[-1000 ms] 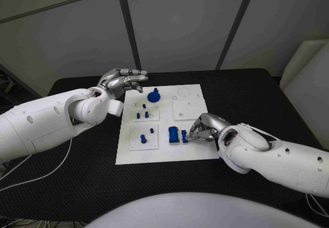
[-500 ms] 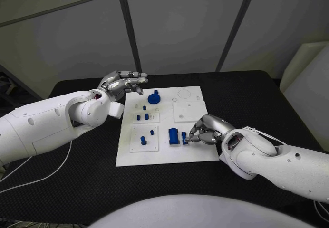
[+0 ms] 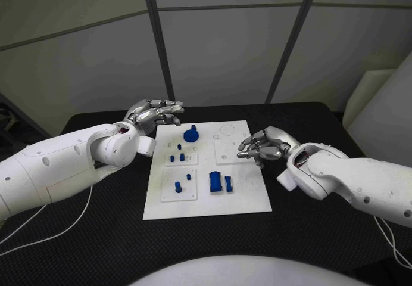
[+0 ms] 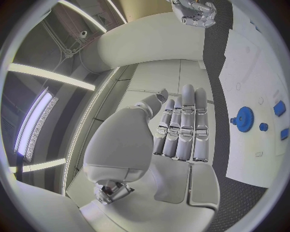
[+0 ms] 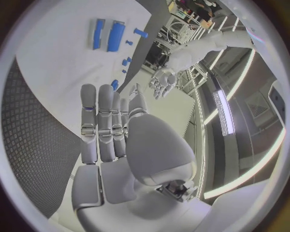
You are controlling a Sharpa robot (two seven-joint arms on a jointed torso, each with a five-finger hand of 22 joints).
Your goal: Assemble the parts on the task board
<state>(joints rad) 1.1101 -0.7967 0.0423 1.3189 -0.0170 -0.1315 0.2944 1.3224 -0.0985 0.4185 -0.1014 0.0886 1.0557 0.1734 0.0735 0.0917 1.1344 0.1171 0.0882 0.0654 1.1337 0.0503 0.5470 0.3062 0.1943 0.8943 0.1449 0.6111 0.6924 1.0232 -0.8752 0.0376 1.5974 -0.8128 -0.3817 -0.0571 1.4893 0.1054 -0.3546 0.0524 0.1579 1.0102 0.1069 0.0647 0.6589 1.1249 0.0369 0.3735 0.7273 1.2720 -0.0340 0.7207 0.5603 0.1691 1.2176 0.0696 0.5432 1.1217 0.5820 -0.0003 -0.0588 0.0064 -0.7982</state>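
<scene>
The white task board point(image 3: 244, 193) lies in the middle of the table. On it a blue gear with a knob point(image 3: 192, 134) stands at the far end, small blue pegs point(image 3: 178, 157) sit below it, and a blue block point(image 3: 215, 182) stands with a thin blue piece point(image 3: 229, 182) beside it. My right hand point(image 3: 262, 145) hovers over the board's right edge, fingers apart and holding nothing; the right wrist view shows its fingers point(image 5: 99, 121) straight. My left hand point(image 3: 155, 112) hangs off the board's far left corner, its fingers point(image 4: 181, 125) stretched out and bare.
Black table point(image 3: 326, 131) surrounds the board on all sides. Both white forearms reach in above the table from the left and right. The left wrist view shows the gear point(image 4: 244, 118) and my right hand point(image 4: 196, 12) beyond the board.
My right hand let go of the thin blue piece beside the block, lifted, and drew back toward the board's right edge. The left hand has barely moved.
</scene>
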